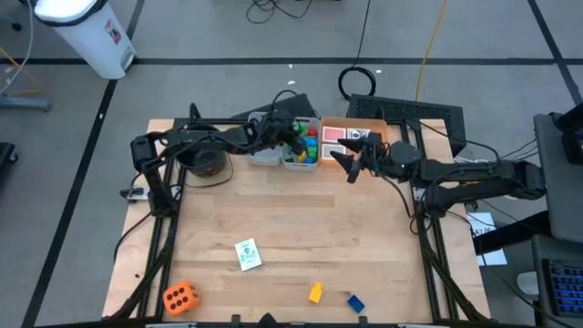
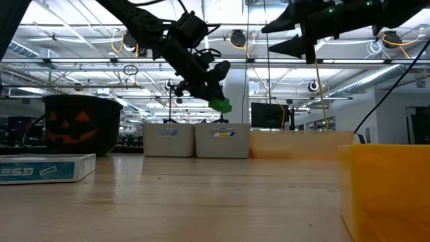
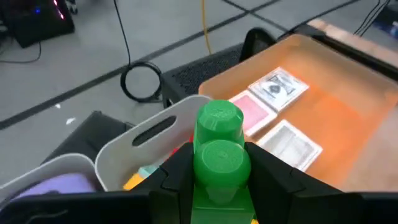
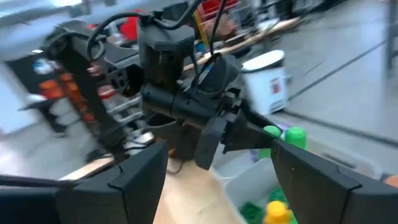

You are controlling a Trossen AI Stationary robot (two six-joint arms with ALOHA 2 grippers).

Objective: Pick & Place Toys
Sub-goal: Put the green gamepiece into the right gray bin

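Robotics lab or workshop, large open hall. Grey floor (image 1: 228, 36) marked with dark tape lines, cables (image 1: 364, 77) coiled and trailing across it. Wooden desk (image 1: 291, 219) in dark frame, two arms mounted at sides. Low view: high ceiling with exposed trusses (image 2: 80, 64), strip lights, monitors (image 2: 269, 114) on far benches. Blurred racks, possibly equipment shelving (image 4: 93, 93), behind. White bin (image 1: 86, 32) beyond desk.

Two grey bins (image 1: 281, 150) side by side at the table's far edge, flat orange tray (image 1: 383, 133) just right of them. Black pumpkin-faced bucket (image 2: 82, 124) far left.
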